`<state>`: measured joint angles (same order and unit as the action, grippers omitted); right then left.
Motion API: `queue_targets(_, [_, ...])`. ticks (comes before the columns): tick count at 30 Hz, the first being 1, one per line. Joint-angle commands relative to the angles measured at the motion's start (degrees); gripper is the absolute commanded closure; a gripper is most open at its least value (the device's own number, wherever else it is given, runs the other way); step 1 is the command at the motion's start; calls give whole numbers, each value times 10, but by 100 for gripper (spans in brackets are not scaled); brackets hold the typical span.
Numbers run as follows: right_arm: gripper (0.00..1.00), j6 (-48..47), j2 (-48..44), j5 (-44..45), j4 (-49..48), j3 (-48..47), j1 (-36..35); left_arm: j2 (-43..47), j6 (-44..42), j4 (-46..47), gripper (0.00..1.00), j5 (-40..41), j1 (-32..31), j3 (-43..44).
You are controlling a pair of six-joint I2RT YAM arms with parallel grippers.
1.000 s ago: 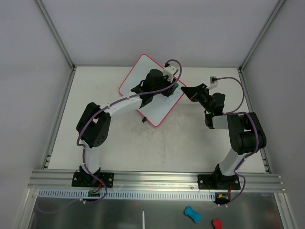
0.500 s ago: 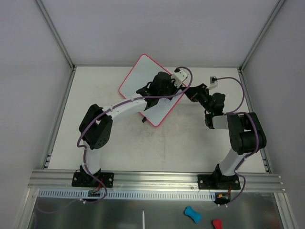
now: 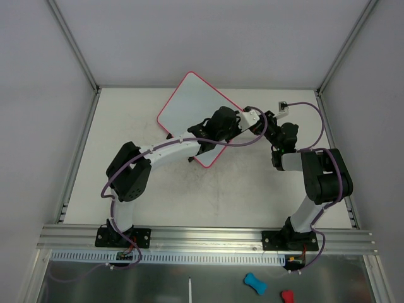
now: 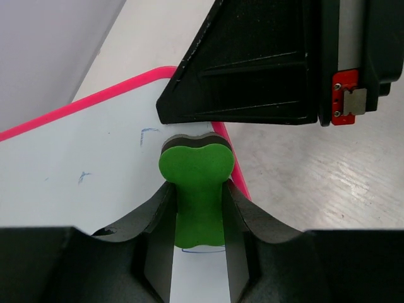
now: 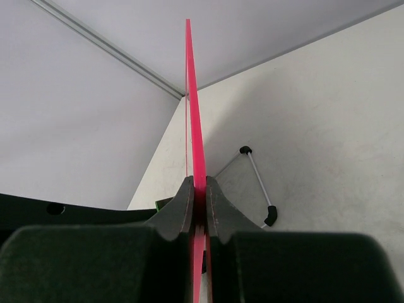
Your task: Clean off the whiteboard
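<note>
Logging from the overhead view: the table carries the whiteboard at its far centre, turned so its corners point like a diamond. Its upper face reads almost clean.

I see my right gripper pressed together on the board's pink frame. The right wrist view catches that edge side-on between the two fingers. A black-tipped wire leg shows beyond it, over the tabletop.

My left gripper sits over the board's right corner, just beside the right gripper's black body. Its fingers are closed around a green eraser, which lies against the white surface near the frame.

Faint blue marks show on the board left of the eraser, and one thin blue line lies between the left fingers below it.
</note>
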<state>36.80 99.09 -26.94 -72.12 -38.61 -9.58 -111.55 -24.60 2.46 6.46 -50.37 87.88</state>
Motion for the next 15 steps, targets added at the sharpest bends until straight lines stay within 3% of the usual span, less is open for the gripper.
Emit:
queue_targets(1, [100, -12, -11, -60, -61, -10, -22, -9, -8, -75, 100, -27, -23, -31])
queue_targets(6, [100, -12, -12, -60, -62, -9, -23, -4, 20, -77, 100, -14, -11, -50])
queue_targets(15, [100, -13, -12, -61, -63, -9, -22, 20, 99, -93, 100, -82, 33, -139])
